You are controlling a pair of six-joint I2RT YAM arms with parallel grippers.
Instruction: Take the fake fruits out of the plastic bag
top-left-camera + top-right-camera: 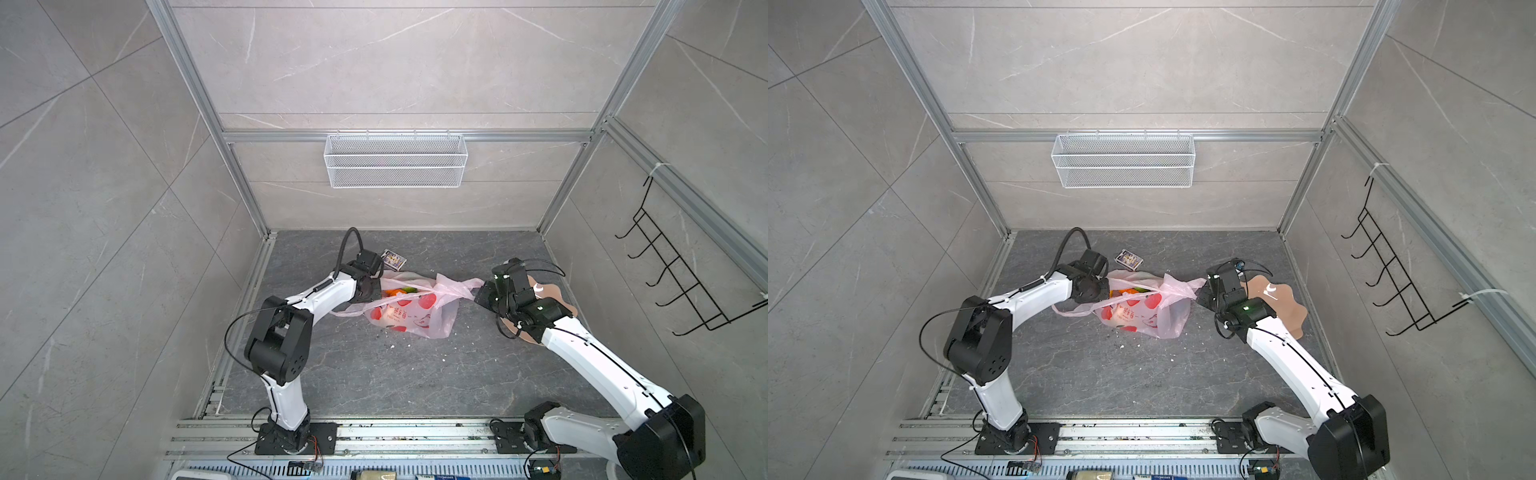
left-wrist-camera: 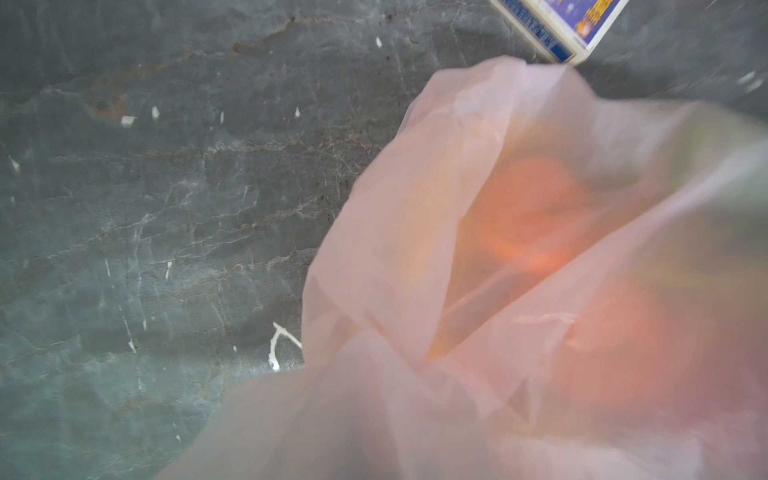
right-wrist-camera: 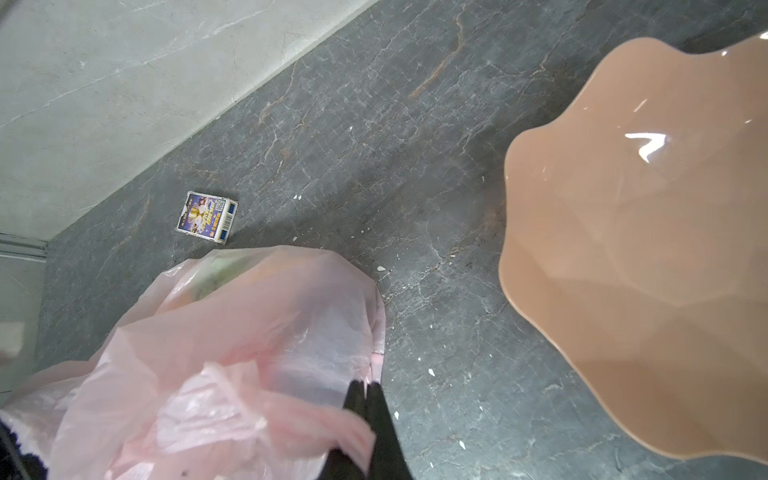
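The pink translucent plastic bag (image 1: 409, 311) (image 1: 1144, 313) lies mid-floor, its rim stretched taut between both grippers. Fake fruits show through its open mouth in both top views: an orange one (image 1: 392, 292) (image 1: 1128, 292) and a green one (image 1: 409, 289). My left gripper (image 1: 376, 289) (image 1: 1105, 289) is at the bag's left rim, shut on the film. In the left wrist view the film (image 2: 415, 395) hides its jaws and blurred orange fruit (image 2: 528, 208) glows behind. My right gripper (image 1: 478, 293) (image 3: 365, 388) is shut on the bag's right handle (image 3: 270, 415).
A peach scalloped plate (image 1: 555, 297) (image 1: 1281, 301) (image 3: 644, 249) lies partly under the right arm. A small blue card box (image 1: 393, 259) (image 1: 1128, 259) (image 3: 208, 216) sits just behind the bag. A white wire basket (image 1: 395, 160) hangs on the back wall, and a black hook rack (image 1: 685, 270) on the right.
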